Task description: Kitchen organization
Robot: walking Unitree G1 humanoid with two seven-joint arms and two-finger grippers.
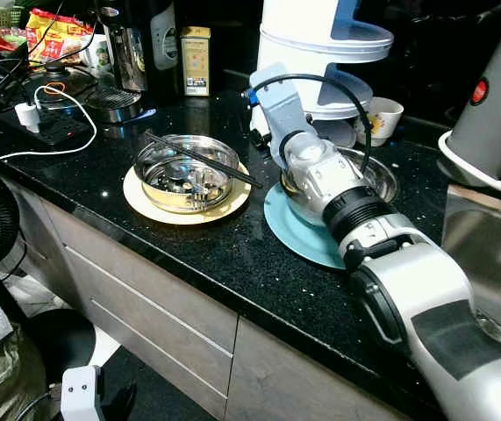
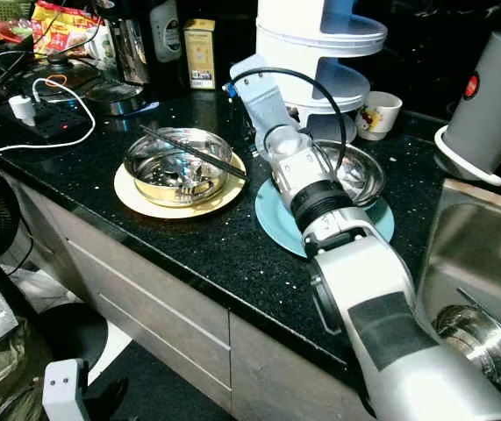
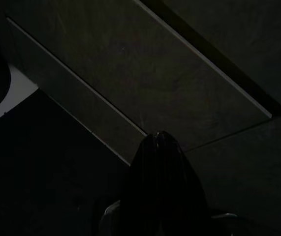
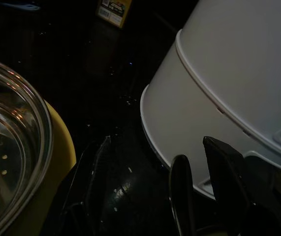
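Silver right arm stretches over the black countertop [image 1: 232, 254], its right gripper [image 4: 160, 169] spread wide and grasping nothing, between a yellow plate [image 1: 186, 208] carrying a steel bowl [image 1: 185, 171] with chopsticks [image 1: 199, 157], and a white appliance [image 4: 238, 83]; left gripper [image 3: 160, 142] hangs clenched beside cabinet fronts

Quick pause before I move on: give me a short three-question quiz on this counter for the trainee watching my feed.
1. True or false: the chopsticks lie across the bowl on the teal plate.
2. Pick one. The right end effector is nearest to: A) the white appliance; B) the sink; C) the power strip.
3. Fill in: the bowl under the chopsticks sits on a ___ plate.

Key
1. False: they cross the bowl on the other plate.
2. A: its open fingers point at the appliance's base.
3. Yellow.
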